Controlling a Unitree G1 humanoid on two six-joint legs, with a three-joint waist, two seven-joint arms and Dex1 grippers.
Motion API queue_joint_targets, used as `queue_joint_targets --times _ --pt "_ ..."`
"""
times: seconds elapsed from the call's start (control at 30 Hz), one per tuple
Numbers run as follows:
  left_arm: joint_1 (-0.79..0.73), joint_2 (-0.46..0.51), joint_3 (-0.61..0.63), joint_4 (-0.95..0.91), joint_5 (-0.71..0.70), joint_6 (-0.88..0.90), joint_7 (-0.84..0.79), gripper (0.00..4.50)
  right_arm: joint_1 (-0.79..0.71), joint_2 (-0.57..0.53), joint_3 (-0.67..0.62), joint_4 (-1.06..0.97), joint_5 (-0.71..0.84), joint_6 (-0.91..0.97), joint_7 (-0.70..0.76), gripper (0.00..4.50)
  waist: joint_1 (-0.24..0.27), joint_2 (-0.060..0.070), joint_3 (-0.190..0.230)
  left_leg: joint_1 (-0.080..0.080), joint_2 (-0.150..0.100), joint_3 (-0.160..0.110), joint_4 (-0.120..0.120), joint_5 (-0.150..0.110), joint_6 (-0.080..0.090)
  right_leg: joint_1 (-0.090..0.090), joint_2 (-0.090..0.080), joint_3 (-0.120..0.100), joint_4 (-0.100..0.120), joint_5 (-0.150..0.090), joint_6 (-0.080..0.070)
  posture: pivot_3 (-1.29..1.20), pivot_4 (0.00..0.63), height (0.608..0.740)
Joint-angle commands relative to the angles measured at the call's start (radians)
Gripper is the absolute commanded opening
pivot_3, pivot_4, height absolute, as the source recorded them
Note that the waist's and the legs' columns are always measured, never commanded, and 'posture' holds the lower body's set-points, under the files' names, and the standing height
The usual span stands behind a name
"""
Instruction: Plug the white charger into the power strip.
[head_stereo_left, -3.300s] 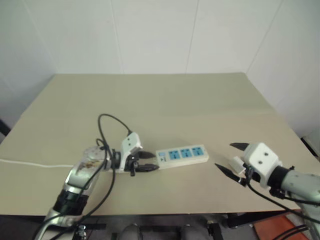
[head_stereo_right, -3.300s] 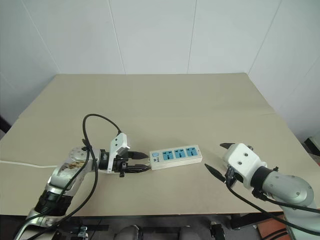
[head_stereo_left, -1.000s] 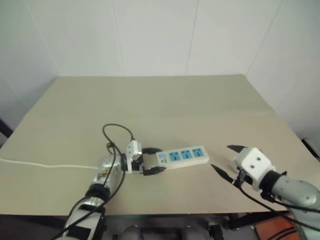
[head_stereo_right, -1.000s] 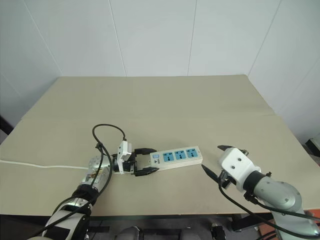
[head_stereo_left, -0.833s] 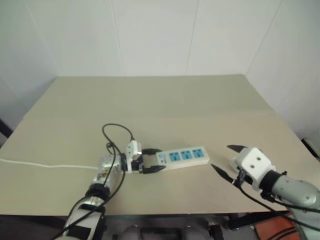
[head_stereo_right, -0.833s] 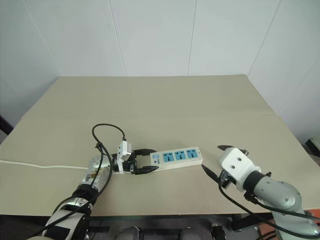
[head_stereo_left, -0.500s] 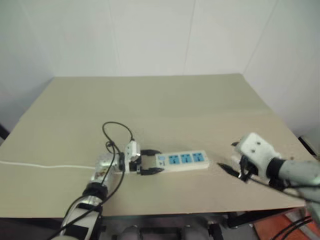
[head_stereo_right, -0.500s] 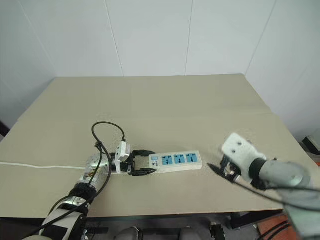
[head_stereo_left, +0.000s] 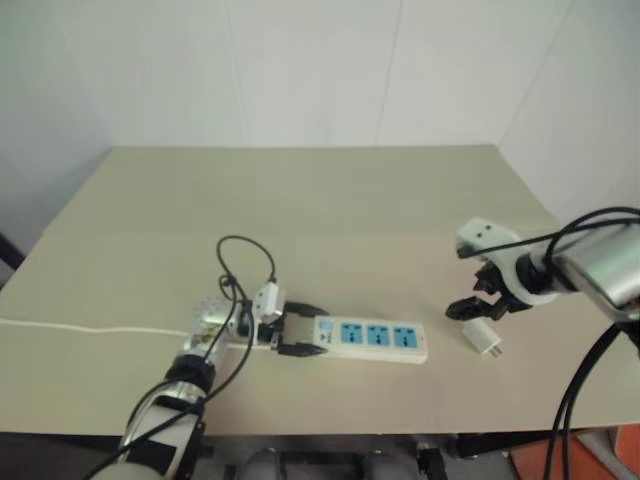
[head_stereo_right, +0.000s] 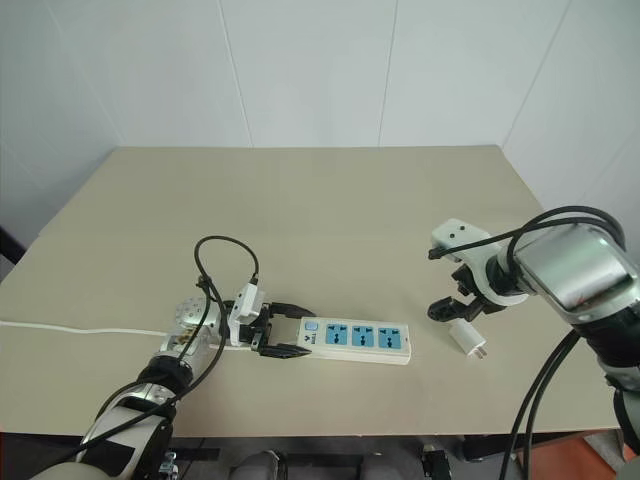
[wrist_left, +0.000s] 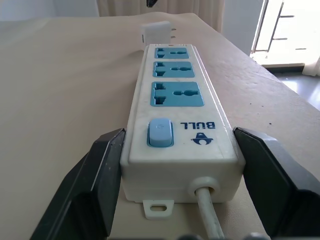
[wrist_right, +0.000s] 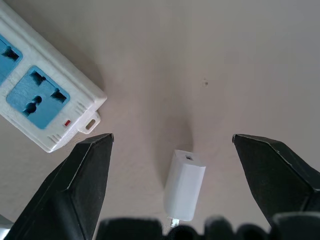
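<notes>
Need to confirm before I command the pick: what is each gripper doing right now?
Left gripper: closed on the switch end of the power strip.
Right gripper: open, holding nothing, poised above the white charger lying on the table.

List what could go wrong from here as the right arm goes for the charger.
1. The white charger lies flat on the table, so the open right gripper above it may nudge it away instead of catching it.
2. Its prongs lie level with the table, so it must be turned before it meets a socket.
3. The left gripper brackets only the switch end of the power strip; the far end could swing under push.
</notes>
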Motion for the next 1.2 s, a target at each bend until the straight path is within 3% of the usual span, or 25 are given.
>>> queue_joint_targets --times 0.03,0.33,0.6,1.2 --pt "0.036 -0.015 -0.017 0.004 0.034 -0.014 0.043 3.19 -0.020 -0.026 0.032 0.032 -0.027 -0.009 0.003 4.50 0.003 0.000 0.000 0.000 0.000 0.000 0.001 0.000 0.000 0.000 0.000 0.000 0.000 0.000 0.000 0.00 0.150 0.740" --pt "0.090 -0.025 -0.034 -0.055 0.039 -0.010 0.067 3.19 -0.065 0.016 0.139 0.170 -0.076 -0.061 0.038 4.50 0.003 0.001 0.000 0.004 0.000 0.000 0.003 0.000 0.000 0.004 0.000 0.000 0.001 0.001 0.001 0.00 0.150 0.740" --pt "0.110 -0.013 -0.037 -0.093 0.040 -0.001 0.079 3.19 -0.075 0.070 0.156 0.325 -0.112 -0.090 0.060 4.50 0.006 0.001 0.000 0.003 0.000 0.000 0.003 0.000 0.000 0.004 0.000 0.000 0.000 0.001 0.002 0.00 0.150 0.740" --pt "0.110 -0.002 -0.044 -0.091 0.042 -0.002 0.076 3.19 -0.023 0.087 0.122 0.350 -0.109 -0.058 0.065 4.50 0.002 0.001 0.000 0.003 0.000 0.000 0.003 0.000 0.000 0.004 0.000 0.000 0.001 0.001 0.002 0.00 0.150 0.740"
